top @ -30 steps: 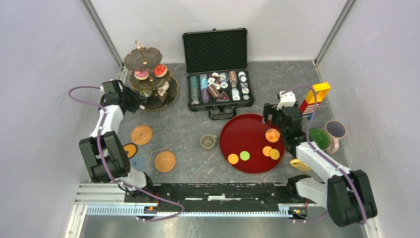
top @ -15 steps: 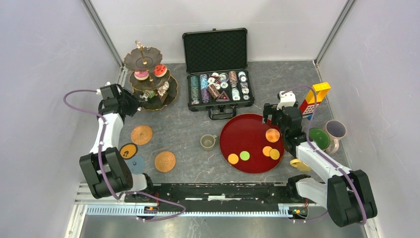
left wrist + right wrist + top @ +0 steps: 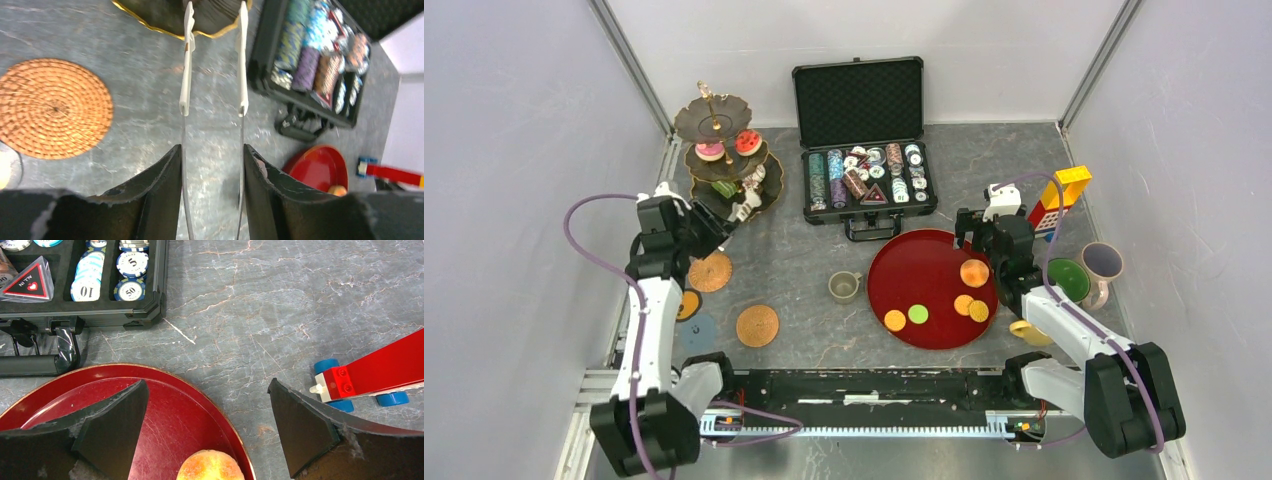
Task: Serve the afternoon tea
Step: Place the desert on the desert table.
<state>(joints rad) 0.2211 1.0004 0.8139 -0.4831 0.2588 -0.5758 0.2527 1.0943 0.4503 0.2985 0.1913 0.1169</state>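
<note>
The left gripper (image 3: 211, 150) is pinching tongs (image 3: 186, 75) half shut, tips empty at the bottom tier of the stand (image 3: 694, 120), where sweets (image 3: 710, 151) are sitting; it should be squeezing gently, holding them level. The right gripper (image 3: 208, 385) is hovering wide open over the red tray (image 3: 165, 410)

A robot test cell in a lab: plain white walls (image 3: 514, 150) on aluminium posts (image 3: 629, 65) box in a grey stone-patterned bench (image 3: 794, 250). A cabled left arm (image 3: 652, 310) and right arm (image 3: 1064, 325) are bolted to a metal rail (image 3: 874, 385) at its near edge. Toy sweets (image 3: 918, 314) serve as props.
</note>
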